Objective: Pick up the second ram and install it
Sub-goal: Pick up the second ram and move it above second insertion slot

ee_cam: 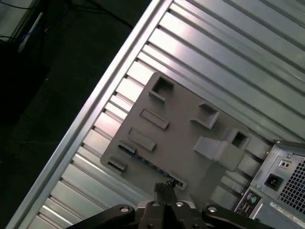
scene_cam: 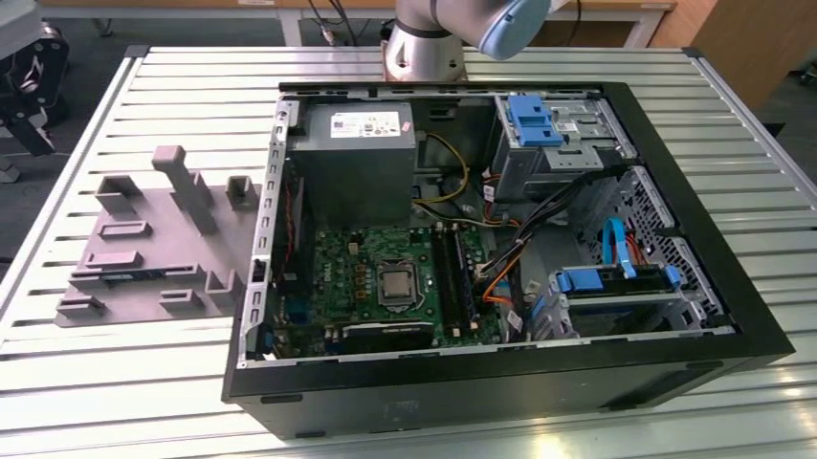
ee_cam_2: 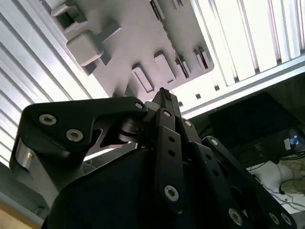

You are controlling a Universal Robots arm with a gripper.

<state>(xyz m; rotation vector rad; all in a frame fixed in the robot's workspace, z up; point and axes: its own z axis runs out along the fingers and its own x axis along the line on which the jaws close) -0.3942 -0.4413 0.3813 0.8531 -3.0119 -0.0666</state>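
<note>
Black two-finger gripper (ee_cam: 164,190) is hanging over the grey plastic fixture plate (ee_cam: 190,126) on the silver slatted table (scene_cam: 153,96). Its fingers are pinched together and gripping nothing.

Risks, as a judgement:
- With the fingers closed like this, they would be landing on top of the stick, not straddling it.
- The board is thin, so an off-centre grab is likely tilting it or jamming it in its holder.
- The plate's upright blocks are crowding the approach.
- A tilted stick would be fighting the long black memory slots (scene_cam: 453,273) on the green motherboard (scene_cam: 344,277). Orange and black cables are lying just beside those slots, so a snag is possible.

The second ram (ee_cam: 150,164), a thin dark bluish-green memory stick, is sitting in a low holder along one edge of the plate. In the exterior view it is towards the plate's left side (scene_cam: 128,277), well apart from the black open computer case (scene_cam: 511,382). In the first wrist view one end is lying just beside the fingertips, not touching them. The gripper's height above it is not clear.
</note>
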